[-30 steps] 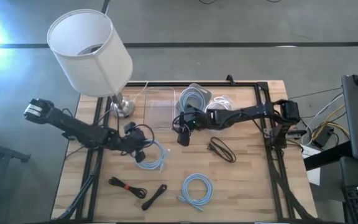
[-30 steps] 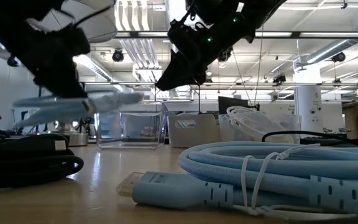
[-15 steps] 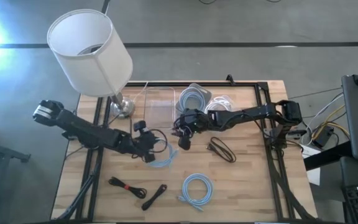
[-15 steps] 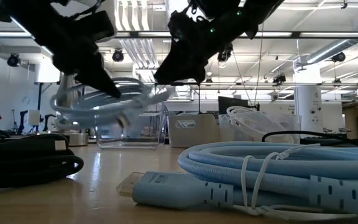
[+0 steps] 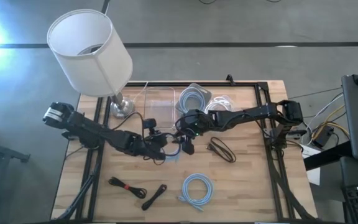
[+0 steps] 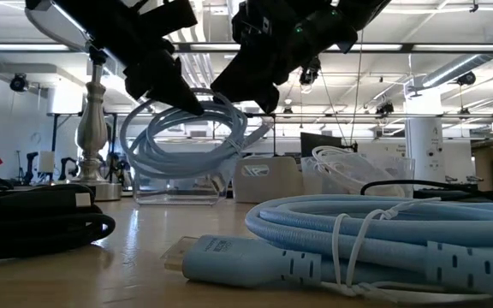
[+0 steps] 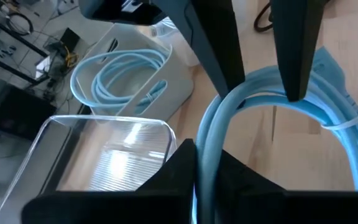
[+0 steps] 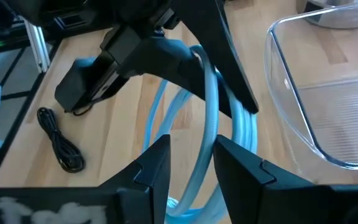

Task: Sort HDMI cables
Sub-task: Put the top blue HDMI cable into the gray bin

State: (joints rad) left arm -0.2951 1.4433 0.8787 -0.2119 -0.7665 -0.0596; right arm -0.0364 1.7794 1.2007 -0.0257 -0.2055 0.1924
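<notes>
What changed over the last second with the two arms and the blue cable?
The left pincer carried its light blue coil off the table toward the middle, up to the right pincer. That one moved sideways a little to meet it, and its fingers now straddle the coil, though whether they have closed on it is unclear. The other blue coil, the black bundles, the tubs and the lamp stayed put.

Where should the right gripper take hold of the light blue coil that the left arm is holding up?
On the bundled strands of the light blue coil, just beside the left gripper's pinch, closing across them. The ring hangs upright and free of the table, and the open right gripper straddles that stretch.
</notes>
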